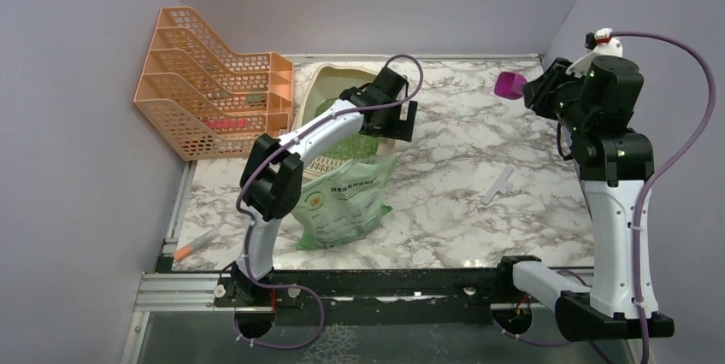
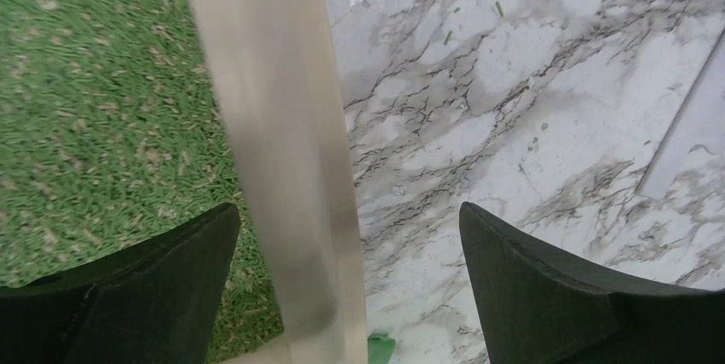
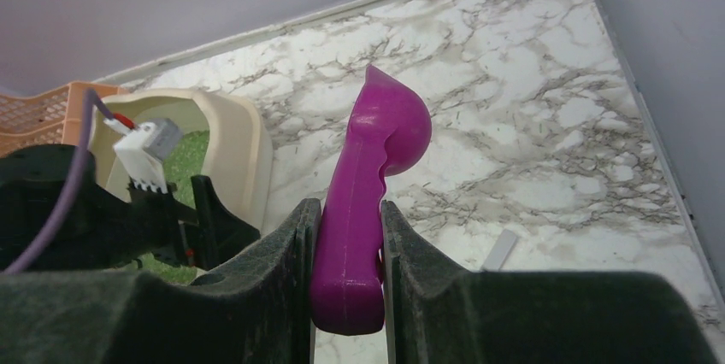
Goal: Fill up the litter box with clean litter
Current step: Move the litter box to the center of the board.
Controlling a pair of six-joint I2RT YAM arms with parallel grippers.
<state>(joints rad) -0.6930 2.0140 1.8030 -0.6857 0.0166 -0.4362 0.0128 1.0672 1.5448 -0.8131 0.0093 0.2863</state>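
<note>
Top external: the box (image 1: 318, 80) sits under and just behind the left claw (image 1: 393, 129), and green litter (image 1: 329, 108) shows on its floor on both sides of the arm. The bag (image 1: 342, 206) lies slumped on the surface (image 1: 445, 210) on the near side of that claw, against the box's near end, and neither arm holds it. I judge the pour to be largely done. A top-up or a levelling may be left, and I cannot tell how much the bag has in it. The right claw (image 1: 532, 91) hangs high, well off to the right, with the scoop (image 1: 510, 85) at its tip.

Left wrist: the left claw (image 2: 349, 210) is spread wide and holds nothing. The box's rim (image 2: 274, 125) runs up between its fingers, touching neither as far as shows. Litter (image 2: 103, 108) covers the floor on the claw's left, and bare surface (image 2: 513, 82) lies on its right.

Right wrist: the right claw (image 3: 346, 210) is clamped on the scoop (image 3: 385, 125) by its handle, with the bowl standing out beyond the fingers. Whether the bowl carries anything is hidden. The box (image 3: 239, 137) lies ahead and to the left.
</note>
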